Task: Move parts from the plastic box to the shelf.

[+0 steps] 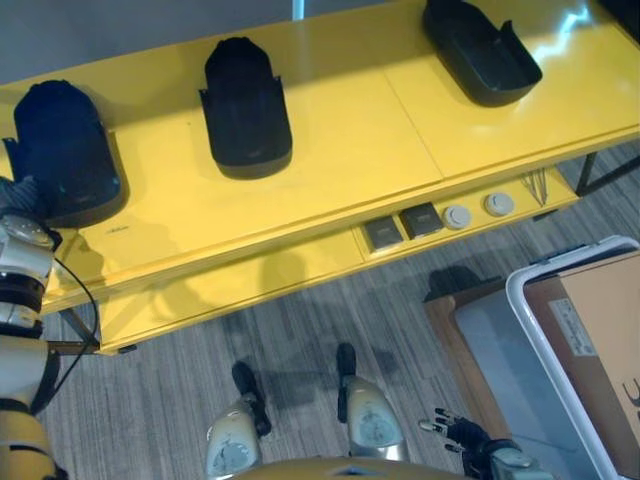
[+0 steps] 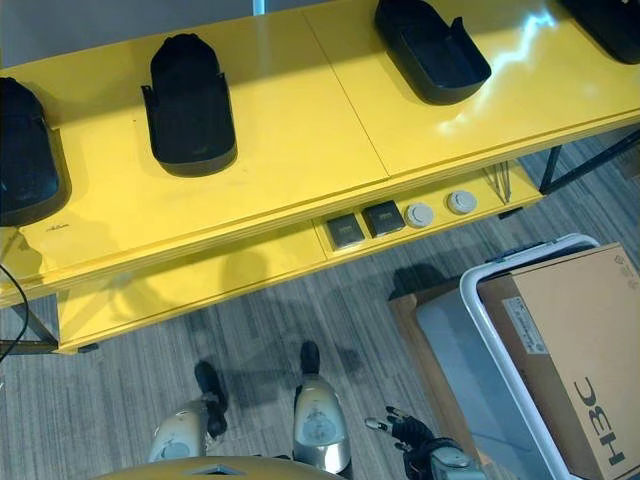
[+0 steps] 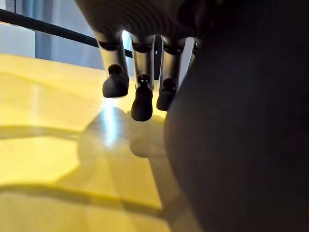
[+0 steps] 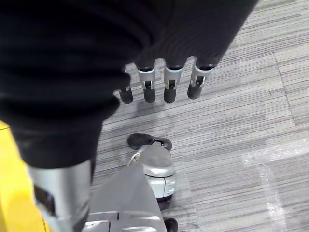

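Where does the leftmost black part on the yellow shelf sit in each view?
Left eye view: the leftmost black part lies at the far left, beside the left hand.
Right eye view: cut by the left edge.
Left wrist view: probably the dark bulk beside the fingers.
Right wrist view: this one looks at the grey floor instead.
Shared landmark: the yellow shelf.

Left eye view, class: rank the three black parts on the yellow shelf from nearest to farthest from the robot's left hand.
1. Left-end black part, right beside the left hand at the shelf's left edge.
2. Middle black part, further along the yellow shelf.
3. Right-end black part, at the far right.
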